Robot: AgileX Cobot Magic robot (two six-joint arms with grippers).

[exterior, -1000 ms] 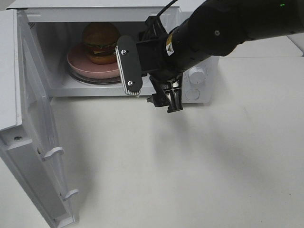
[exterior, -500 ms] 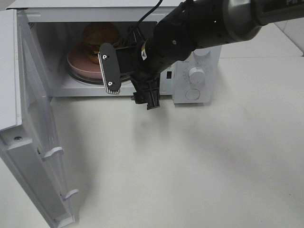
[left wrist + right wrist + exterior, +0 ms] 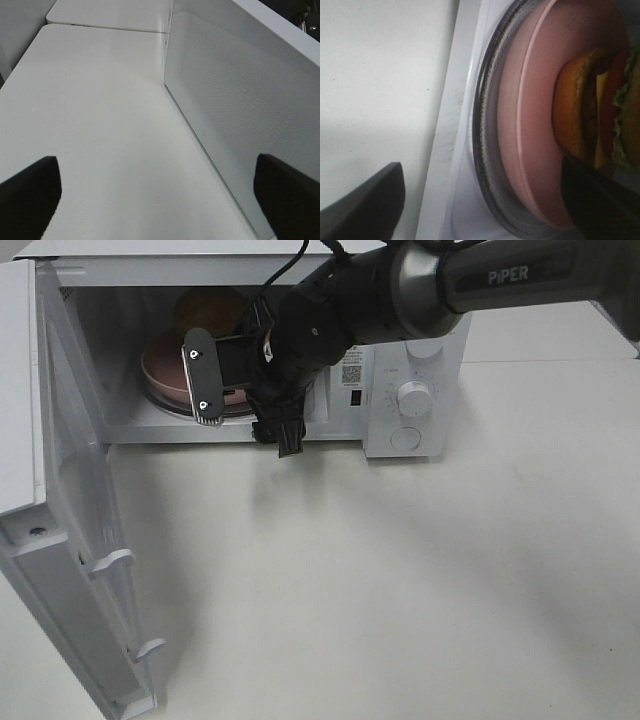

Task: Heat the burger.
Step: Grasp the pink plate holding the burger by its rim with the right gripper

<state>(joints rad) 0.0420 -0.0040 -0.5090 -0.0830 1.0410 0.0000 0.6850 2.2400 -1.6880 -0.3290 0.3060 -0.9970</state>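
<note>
The burger (image 3: pixel 208 306) sits on a pink plate (image 3: pixel 160 368) on the glass turntable inside the open microwave (image 3: pixel 400 360). My right gripper (image 3: pixel 243 405) is open at the oven's mouth, in front of the plate and hiding much of the burger; one finger (image 3: pixel 200 375) shows flat, the other points down. In the right wrist view the burger (image 3: pixel 587 120) lies on the plate (image 3: pixel 535 130) just beyond the open, empty gripper (image 3: pixel 480 205). My left gripper (image 3: pixel 160 200) is open and empty beside the microwave's perforated side wall (image 3: pixel 240 105); it does not show in the exterior view.
The microwave door (image 3: pixel 60 540) stands swung wide open at the left, reaching toward the table's front. The control knobs (image 3: pixel 415 395) are on the oven's right front. The white table (image 3: pixel 420 580) spreads in front.
My right gripper has moved left and toward the oven opening, from in front of the control panel to in front of the plate. The burger and plate have not moved.
</note>
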